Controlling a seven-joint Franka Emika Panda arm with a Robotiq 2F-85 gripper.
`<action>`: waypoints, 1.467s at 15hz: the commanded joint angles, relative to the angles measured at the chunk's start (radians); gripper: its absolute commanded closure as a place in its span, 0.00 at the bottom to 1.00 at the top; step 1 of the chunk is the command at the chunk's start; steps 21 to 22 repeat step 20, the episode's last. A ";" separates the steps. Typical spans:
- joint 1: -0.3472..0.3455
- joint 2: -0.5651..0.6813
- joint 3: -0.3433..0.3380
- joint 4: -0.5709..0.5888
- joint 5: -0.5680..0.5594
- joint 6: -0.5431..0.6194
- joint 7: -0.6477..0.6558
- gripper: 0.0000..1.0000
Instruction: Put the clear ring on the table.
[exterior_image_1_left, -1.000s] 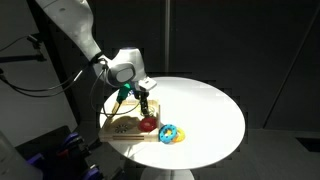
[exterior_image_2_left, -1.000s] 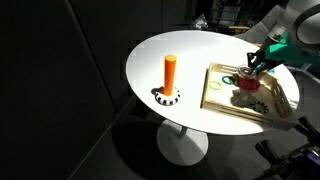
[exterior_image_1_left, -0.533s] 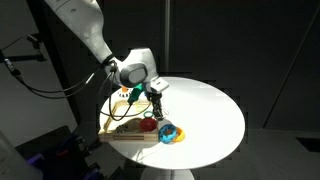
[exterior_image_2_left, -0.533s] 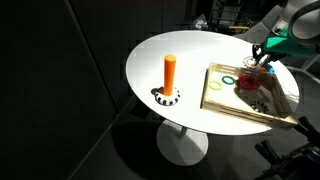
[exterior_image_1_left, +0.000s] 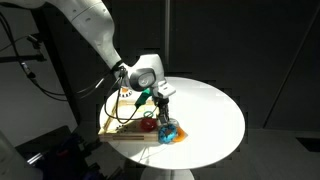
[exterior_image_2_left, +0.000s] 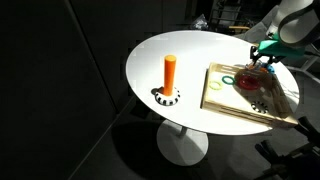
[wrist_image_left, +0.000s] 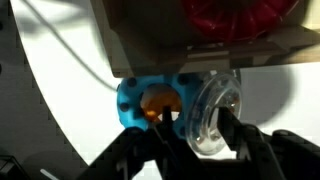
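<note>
In the wrist view my gripper (wrist_image_left: 195, 112) is opening around the clear ring (wrist_image_left: 213, 115), which stands on edge between the two black fingers. It hangs just above the white table (wrist_image_left: 60, 90), beside the blue and yellow rings (wrist_image_left: 150, 103) and past the wooden tray's edge (wrist_image_left: 200, 58). The red ring (wrist_image_left: 240, 15) lies on the tray. In both exterior views the gripper (exterior_image_1_left: 163, 119) (exterior_image_2_left: 264, 62) hovers low by the tray's corner; the clear ring is too small to make out there.
The wooden tray (exterior_image_1_left: 118, 128) (exterior_image_2_left: 225, 100) sits at the table's (exterior_image_1_left: 215, 115) edge with the red ring (exterior_image_2_left: 248, 82) and a green ring (exterior_image_2_left: 228, 80). An orange peg (exterior_image_2_left: 170, 73) on a black-and-white base stands apart on the table. The blue and yellow rings lie beside the tray.
The arm has moved from over the tray's middle across to its corner by the blue and yellow rings, and lower, now opening around the clear ring.
</note>
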 joint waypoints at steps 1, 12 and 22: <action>-0.029 -0.035 0.039 0.019 -0.007 -0.091 -0.024 0.17; -0.177 -0.300 0.250 0.009 0.046 -0.478 -0.333 0.00; -0.212 -0.358 0.304 0.021 0.056 -0.589 -0.414 0.00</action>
